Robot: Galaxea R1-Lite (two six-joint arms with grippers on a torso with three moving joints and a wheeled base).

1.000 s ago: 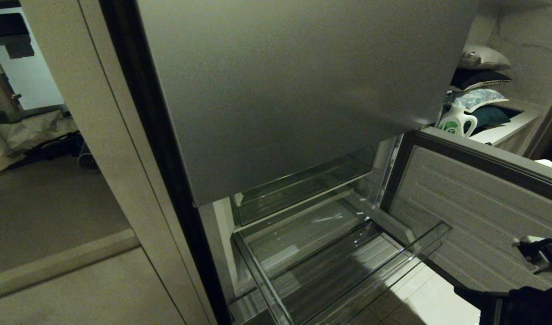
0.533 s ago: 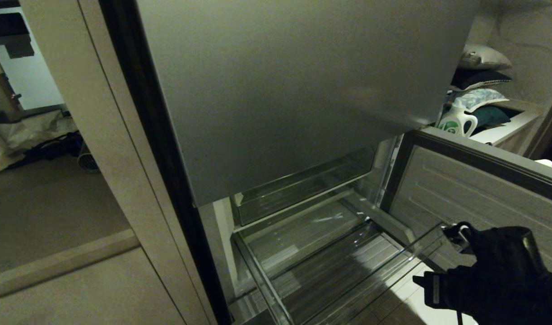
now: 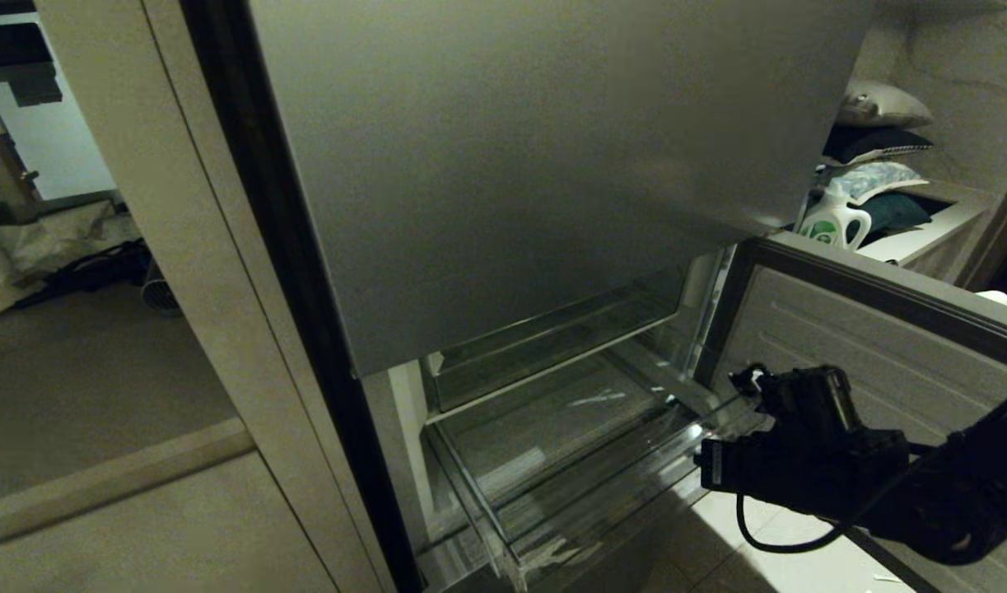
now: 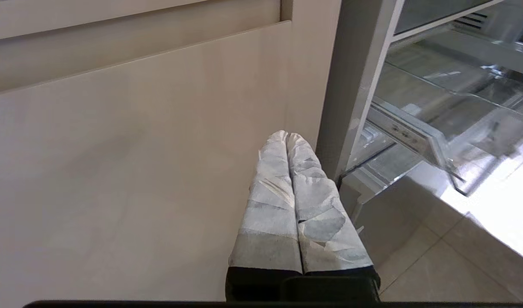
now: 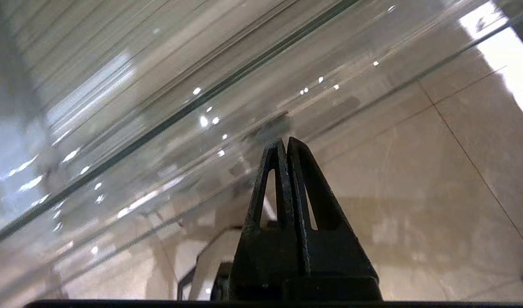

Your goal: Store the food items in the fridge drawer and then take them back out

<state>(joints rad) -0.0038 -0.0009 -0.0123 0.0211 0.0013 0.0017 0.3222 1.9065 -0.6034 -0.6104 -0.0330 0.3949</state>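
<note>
A grey fridge (image 3: 519,165) fills most of the head view, its big upper door shut and its lower door (image 3: 882,346) swung open to the right. Below the upper door the fridge drawer (image 3: 569,502), wide, shallow and clear with a ribbed floor, stands pulled out toward the near side over pale floor tiles (image 3: 766,552); nothing lies in it, and no food items show in any view. A smaller clear bin (image 3: 544,346) sits above and behind it. The right gripper (image 3: 746,380), black, is at the drawer's right front corner, fingers pressed together and holding nothing. The left gripper (image 4: 288,134), wrapped in pale tape, hangs beside a beige panel (image 4: 128,149) left of the fridge, fingers pressed together too. Far right, a white-and-green detergent jug (image 3: 834,221) stands on a ledge beneath stacked cushions (image 3: 878,132).
</note>
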